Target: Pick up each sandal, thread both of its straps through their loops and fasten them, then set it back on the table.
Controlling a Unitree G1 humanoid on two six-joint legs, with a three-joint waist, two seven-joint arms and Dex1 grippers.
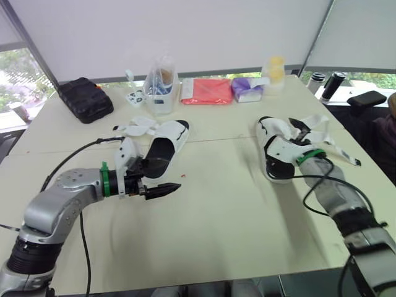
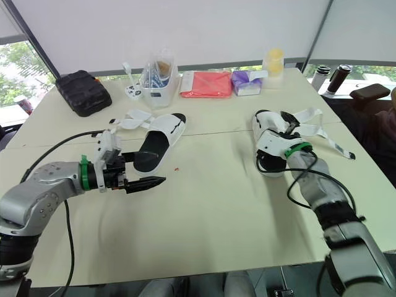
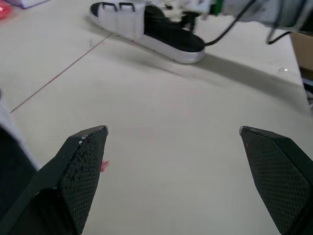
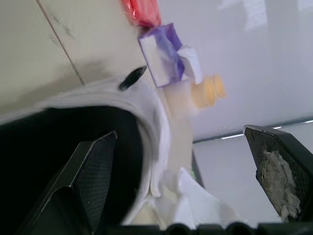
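Both grippers are gaping wide, gripping nothing: left gripper (image 1: 172, 187) hovering beside the left sandal (image 1: 162, 145), right gripper (image 4: 181, 132) sitting at the right sandal (image 1: 276, 143) near the table's (image 1: 223, 223) right edge.

A cream table (image 1: 223, 235) carries a seam across its middle. White blinds (image 1: 185, 31) hang at twelve o'clock; a window (image 1: 13, 71) at ten o'clock shows what may be foliage.

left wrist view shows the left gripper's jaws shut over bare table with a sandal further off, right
No. The left gripper has its jaws wide open, not shut, as the left wrist view shows, over bare table with a sandal further off.
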